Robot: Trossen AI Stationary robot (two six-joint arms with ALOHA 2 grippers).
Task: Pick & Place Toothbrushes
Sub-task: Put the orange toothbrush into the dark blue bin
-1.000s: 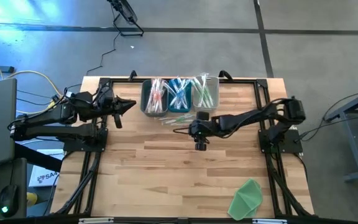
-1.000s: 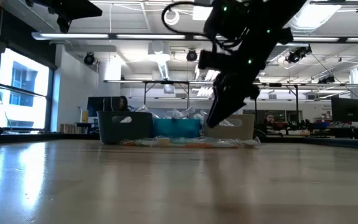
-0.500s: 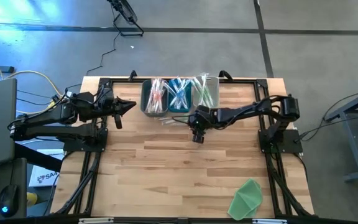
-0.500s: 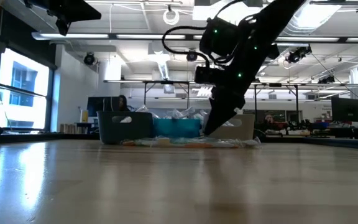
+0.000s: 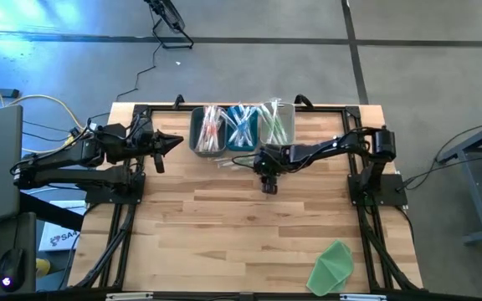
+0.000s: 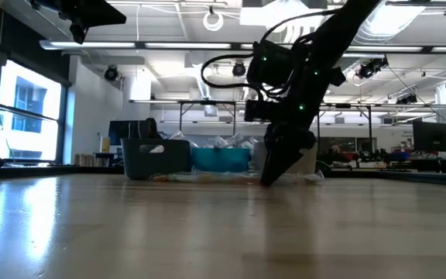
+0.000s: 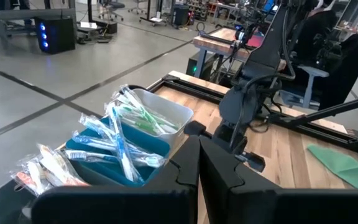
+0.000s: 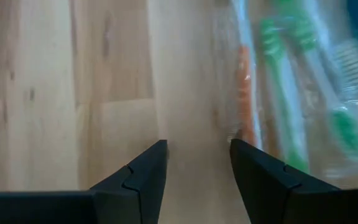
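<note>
Near bins, right tool (image 5: 268,186) moved closer to loose toothbrushes (image 5: 234,161); fingers apart

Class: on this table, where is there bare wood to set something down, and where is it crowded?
Free: the wide middle and near wood between the right gripper and the green sheet, and the left near corner. Crowded: the far edge, where three bins hold toothbrushes, with loose toothbrushes lying before them. The left gripper waits beside the bins.
</note>
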